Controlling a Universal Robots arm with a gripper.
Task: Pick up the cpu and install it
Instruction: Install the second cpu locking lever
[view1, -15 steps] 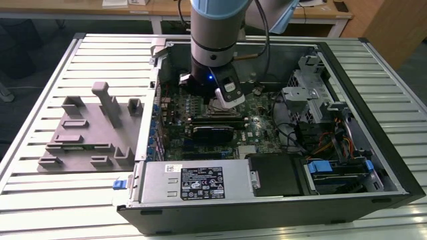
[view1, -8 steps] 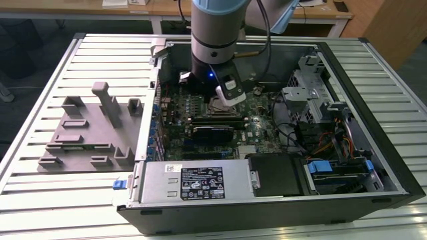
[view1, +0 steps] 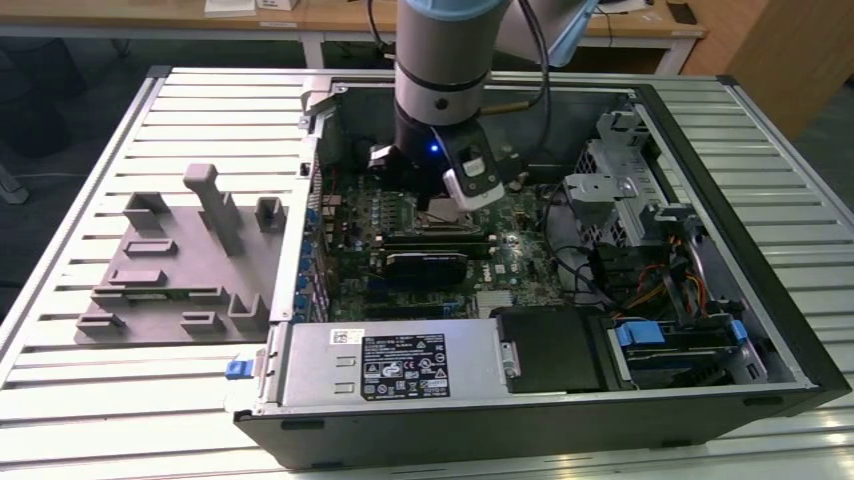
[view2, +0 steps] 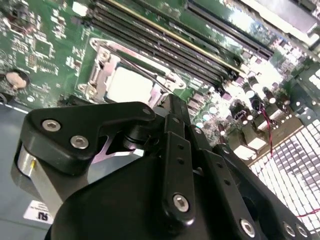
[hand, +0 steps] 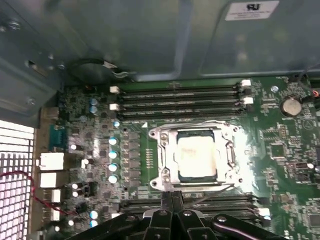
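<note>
End effector (hand: 172, 197) fingers pressed together, empty, hovering beside the cpu (hand: 196, 156) seated in its metal-framed socket (hand: 162, 156) mid-frame in the first wrist view; the exterior view hides it behind the arm.

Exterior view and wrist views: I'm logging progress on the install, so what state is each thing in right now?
cpu: lying flat inside the socket, free of the gripper.
socket: metal frame around the cpu.
gripper: inside the case, beside the socket, holding nothing.
computer case: on its side, side panel off.
grey fixture tray: on the table beside the case.
</note>
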